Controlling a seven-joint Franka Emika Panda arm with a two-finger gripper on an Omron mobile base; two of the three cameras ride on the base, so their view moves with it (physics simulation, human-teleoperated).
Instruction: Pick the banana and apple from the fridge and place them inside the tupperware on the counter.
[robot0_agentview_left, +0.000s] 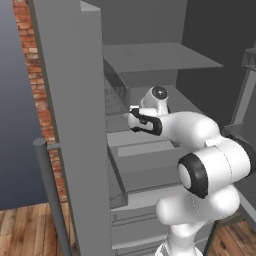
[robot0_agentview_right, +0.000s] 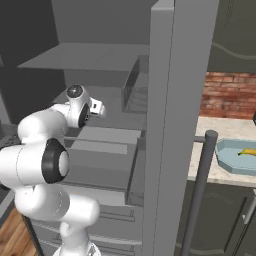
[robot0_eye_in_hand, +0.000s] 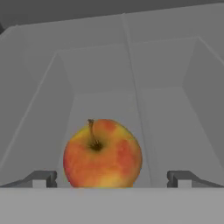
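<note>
The arm (robot0_agentview_left: 200, 150) reaches into the open fridge (robot0_agentview_left: 150, 60), its wrist at the height of a middle shelf. In the left base view the fridge door (robot0_agentview_left: 75, 125) stands edge-on just left of the arm, with its long handle (robot0_agentview_left: 50, 190) nearer the camera; in the right base view the other door (robot0_agentview_right: 175, 125) and its handle (robot0_agentview_right: 200, 190) rise between the arm and the counter (robot0_agentview_right: 220, 130). Door racks line the inner faces close to the wrist, so the room to either side is narrow, while the shelf above leaves open space over the hand.

In the hand view the apple (robot0_eye_in_hand: 103, 153) sits on a plain grey fridge floor with sloping walls on both sides and a back wall well behind it. The fingers (robot0_eye_in_hand: 41, 178) stand wide apart, one tip on each side of the apple, neither touching it. Nothing else lies beside the apple.

On the counter, backed by red brick, the tupperware (robot0_agentview_right: 227, 162) lies near the front edge. The banana (robot0_agentview_right: 248, 151) lies inside it.
</note>
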